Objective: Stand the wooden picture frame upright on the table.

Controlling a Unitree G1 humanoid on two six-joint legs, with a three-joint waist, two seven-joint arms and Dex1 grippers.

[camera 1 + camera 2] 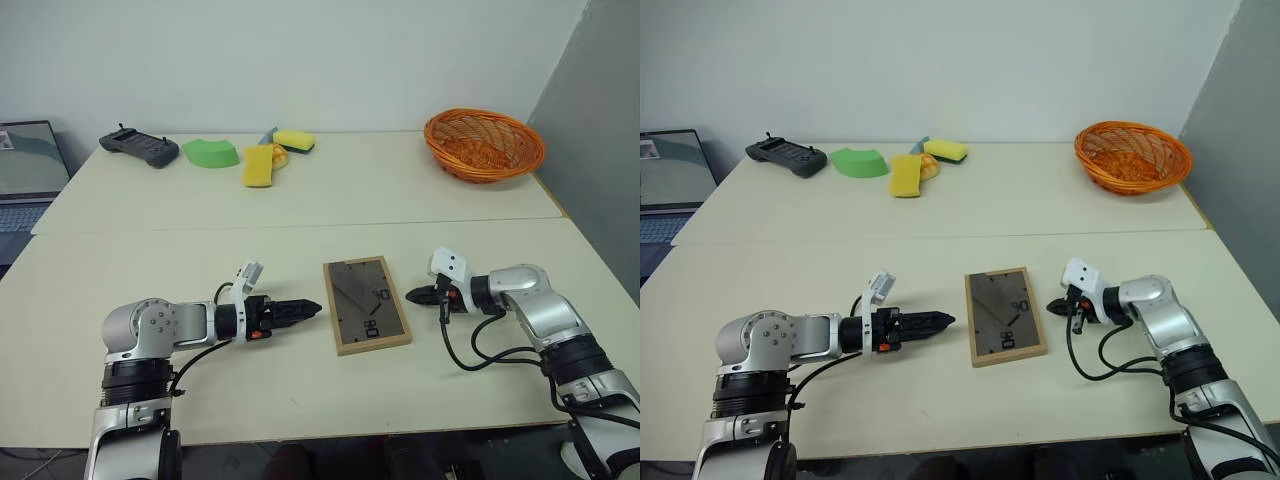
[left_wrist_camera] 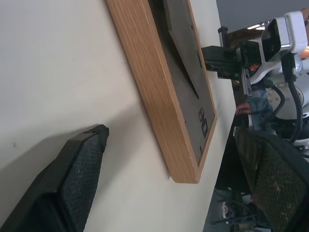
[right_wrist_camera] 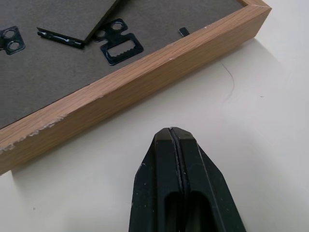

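My left claw (image 1: 305, 309) gapes wide and empty just left of the small rectangular light-wood picture frame (image 1: 366, 304). It lies back-up on the pale cream table (image 1: 300, 400), long axis running away from me. My right claw (image 1: 418, 295), pinched shut on nothing, sits equally close on its other side.

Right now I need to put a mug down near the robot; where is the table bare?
Bare: the pale cream table between its seam and the grippers, and between yellow sponges and orange wicker basket. Crowded: the light-wood picture frame, back up, with left gripper and right gripper flanking.
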